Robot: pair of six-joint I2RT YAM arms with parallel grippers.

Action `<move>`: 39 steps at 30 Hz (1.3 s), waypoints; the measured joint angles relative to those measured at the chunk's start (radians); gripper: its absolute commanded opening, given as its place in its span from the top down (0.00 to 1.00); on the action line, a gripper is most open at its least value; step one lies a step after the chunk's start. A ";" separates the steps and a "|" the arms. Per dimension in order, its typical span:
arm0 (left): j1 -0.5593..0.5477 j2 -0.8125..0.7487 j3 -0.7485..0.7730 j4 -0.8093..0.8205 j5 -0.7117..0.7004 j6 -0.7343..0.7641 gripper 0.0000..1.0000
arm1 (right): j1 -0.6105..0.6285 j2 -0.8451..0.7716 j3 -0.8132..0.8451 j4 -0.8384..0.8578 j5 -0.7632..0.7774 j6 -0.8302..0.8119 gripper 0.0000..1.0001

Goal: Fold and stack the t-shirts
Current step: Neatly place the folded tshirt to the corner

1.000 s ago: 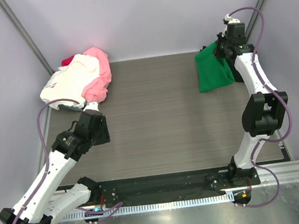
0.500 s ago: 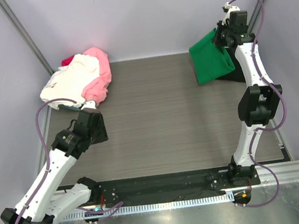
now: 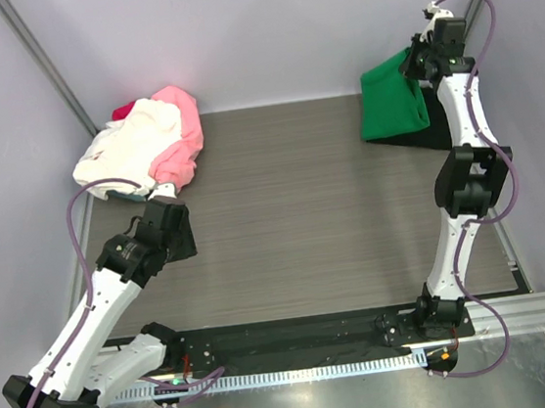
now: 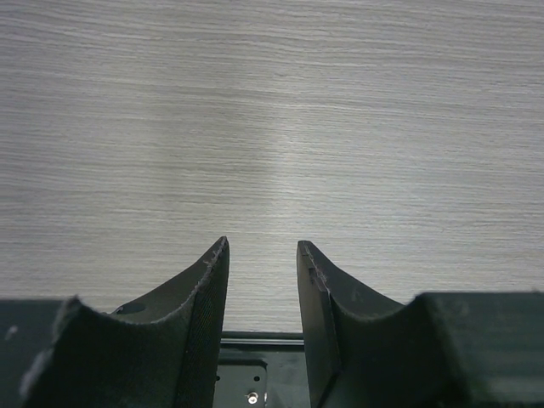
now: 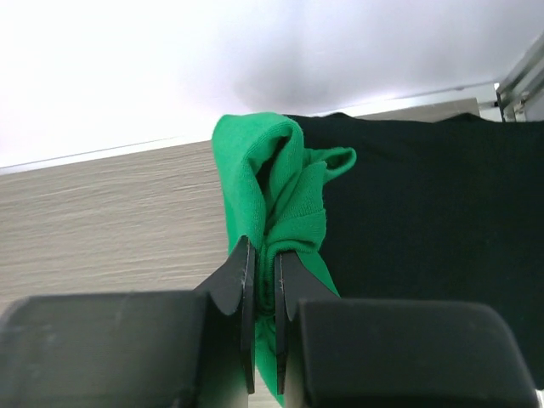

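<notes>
Green cloth t-shirt: bunched, held up by one gathered fold over the far right corner of the grey wood-grain desk. Right hand: fingers clamped tight on that green fold. Black t-shirt: lies spread beneath the green one, same corner. Left hand: fingers apart, nothing between them, above bare desk near the left edge. Pink t-shirt, cream-white t-shirt, red t-shirt, teal t-shirt: crumpled in one heap, far left corner.

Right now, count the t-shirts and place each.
6: green shirt in right claw, far right; black shirt under it; white shirt, pink shirt, red shirt, teal shirt heaped far left. Others may hide.
</notes>
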 measured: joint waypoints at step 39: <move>0.000 0.038 0.000 -0.001 -0.026 -0.019 0.62 | -0.245 0.521 0.277 0.080 -0.014 0.135 0.04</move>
